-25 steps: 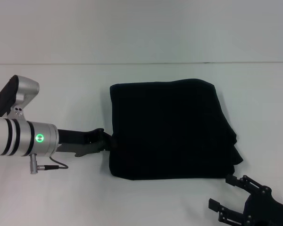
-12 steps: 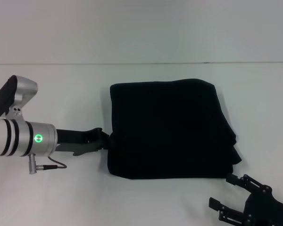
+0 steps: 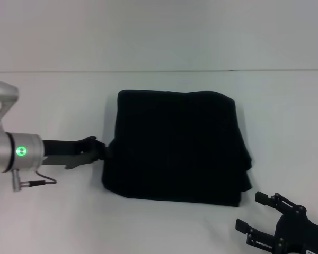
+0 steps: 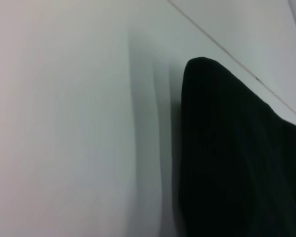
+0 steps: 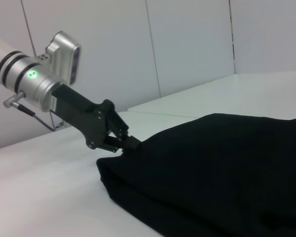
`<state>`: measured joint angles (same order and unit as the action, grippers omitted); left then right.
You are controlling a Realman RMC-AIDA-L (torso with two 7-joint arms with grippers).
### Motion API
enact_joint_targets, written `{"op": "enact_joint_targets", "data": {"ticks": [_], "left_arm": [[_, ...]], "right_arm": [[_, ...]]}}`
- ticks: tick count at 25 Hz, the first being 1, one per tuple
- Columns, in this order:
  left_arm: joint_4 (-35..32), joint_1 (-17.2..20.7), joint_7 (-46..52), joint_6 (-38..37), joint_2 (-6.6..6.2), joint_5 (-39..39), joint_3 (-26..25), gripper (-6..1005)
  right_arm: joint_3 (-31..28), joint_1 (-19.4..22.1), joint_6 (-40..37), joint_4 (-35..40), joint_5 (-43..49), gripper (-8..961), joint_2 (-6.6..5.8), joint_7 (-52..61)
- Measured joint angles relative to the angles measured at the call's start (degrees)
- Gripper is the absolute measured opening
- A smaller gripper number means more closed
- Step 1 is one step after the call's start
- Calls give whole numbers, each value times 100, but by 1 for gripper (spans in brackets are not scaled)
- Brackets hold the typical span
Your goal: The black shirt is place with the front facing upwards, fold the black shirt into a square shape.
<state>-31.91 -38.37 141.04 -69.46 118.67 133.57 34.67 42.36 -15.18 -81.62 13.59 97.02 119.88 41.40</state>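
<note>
A plain white matte worktop (image 3: 53, 217) fills the scene, meeting a pale panelled wall (image 5: 187, 44) at a straight back edge. The plain black cloth shirt (image 3: 177, 145) lies folded into a thick, roughly square bundle near the middle of the worktop, no lettering showing on its upper face. Its far edge is fairly straight; the edge on the robot's right sags into loose stacked layers, and the near edge slants a little.

The left gripper (image 3: 107, 150), at the end of a silver arm with a green lamp, reaches in low over the worktop and meets the shirt at the middle of its left edge. In the right wrist view its fingers (image 5: 124, 142) are pressed together on that edge, pinching the cloth, with the whole bundle lying beyond the fingertips and bare white surface behind and to both sides of them.

The right gripper (image 3: 265, 214) sits at the near right corner of the worktop, its fingers spread, apart from the shirt, whose near right corner lies just ahead of the fingertips. Open worktop surrounds the bundle on every side.
</note>
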Motion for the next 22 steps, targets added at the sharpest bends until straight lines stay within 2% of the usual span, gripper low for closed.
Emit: {"op": "enact_joint_targets", "data": {"ticks": [6, 10, 14, 21, 22], "left_arm": [[-161, 199, -21, -86, -47, 13, -162, 81], [-172, 216, -516, -295, -39, -32, -200, 82], [-189, 271, -802, -378, -17, -45, -275, 131], [-497, 591, -1629, -845, -9, -410, -1091, 217], [-567, 668, -1860, -968, -6, -520, -1217, 255]], "right_arm": [[-17, -33, 11, 3, -7, 897, 0, 0], [-71, -51, 15, 3, -8, 897, 0, 0], [-109, -63, 18, 4, -8, 897, 0, -1], [-254, -74, 24, 12, -8, 897, -4, -31], [-280, -74, 24, 12, -7, 897, -6, -36]]}}
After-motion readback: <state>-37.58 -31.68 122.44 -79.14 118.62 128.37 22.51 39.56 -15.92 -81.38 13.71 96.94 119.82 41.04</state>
